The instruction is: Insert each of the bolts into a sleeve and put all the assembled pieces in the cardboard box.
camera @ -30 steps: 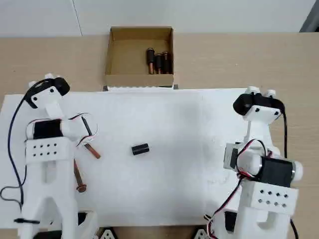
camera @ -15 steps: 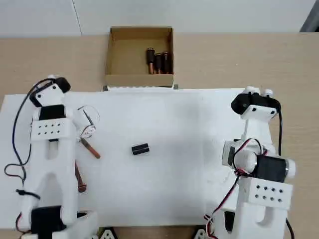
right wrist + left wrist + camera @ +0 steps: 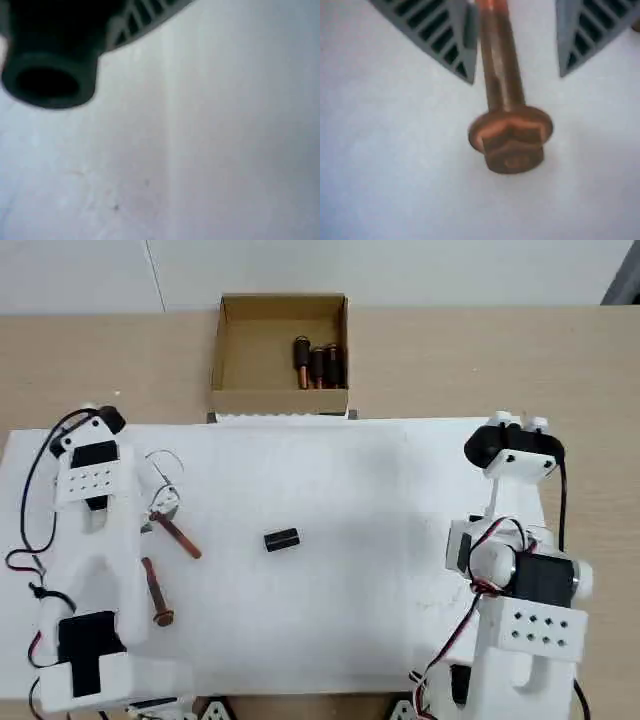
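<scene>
A: Left gripper [image 3: 516, 75] state?
B: Wide open, nothing held. Straddling the shaft of a bolt [image 3: 512, 137] lying flat on the white sheet [image 3: 400, 490], one finger right against it, the other apart. Lined up for a pinch on the shaft, probably leaving the tip free for a sleeve.
A: Right gripper [image 3: 107, 35]?
B: Clamped on a black sleeve [image 3: 47, 82], bore facing out, low over the sheet. Looks parked, ready to take the bolt.
A: Other parts?
B: Second bolt [image 3: 156, 592] beside the left arm, loose sleeve [image 3: 281, 539] mid-sheet, well apart. Three assembled pieces [image 3: 318, 362] already in the cardboard box [image 3: 228, 350] on the worktop [image 3: 450, 350] beyond the sheet. Two pairs to go, by the look of it.
</scene>
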`<act>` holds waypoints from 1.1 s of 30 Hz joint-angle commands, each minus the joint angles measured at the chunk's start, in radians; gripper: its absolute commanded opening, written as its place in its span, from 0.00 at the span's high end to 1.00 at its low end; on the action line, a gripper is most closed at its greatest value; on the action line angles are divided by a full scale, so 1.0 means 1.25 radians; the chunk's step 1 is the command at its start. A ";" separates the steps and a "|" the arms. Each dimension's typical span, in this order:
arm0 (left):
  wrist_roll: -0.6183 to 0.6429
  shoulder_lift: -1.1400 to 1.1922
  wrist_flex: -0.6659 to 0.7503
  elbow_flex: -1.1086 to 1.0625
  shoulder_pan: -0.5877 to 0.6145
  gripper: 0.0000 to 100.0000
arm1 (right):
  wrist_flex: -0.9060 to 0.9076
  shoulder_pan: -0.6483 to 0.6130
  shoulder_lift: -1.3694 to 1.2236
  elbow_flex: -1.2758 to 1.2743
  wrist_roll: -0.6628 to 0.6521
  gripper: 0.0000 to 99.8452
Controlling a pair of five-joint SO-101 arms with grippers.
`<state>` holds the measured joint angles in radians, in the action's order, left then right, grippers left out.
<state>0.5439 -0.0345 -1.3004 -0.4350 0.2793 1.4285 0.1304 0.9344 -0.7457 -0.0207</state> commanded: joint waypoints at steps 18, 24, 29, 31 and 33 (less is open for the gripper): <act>-0.002 -0.001 0.081 -0.026 0.000 0.90 | -0.018 0.001 0.014 0.006 0.001 0.99; -0.002 -0.001 0.131 -0.073 0.000 0.90 | -0.012 0.001 0.014 0.006 0.000 0.99; -0.002 -0.001 0.179 -0.107 0.000 0.90 | -0.008 0.001 0.014 0.006 0.000 0.99; -0.002 -0.001 0.201 -0.129 0.000 0.92 | -0.009 0.001 0.014 0.006 0.000 0.99; -0.002 -0.001 0.216 -0.145 0.000 0.97 | -0.010 0.001 0.014 0.006 0.000 0.99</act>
<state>0.5439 -0.0330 -1.0579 -0.6022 0.2746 1.4285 0.1304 0.9344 -0.7457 -0.0207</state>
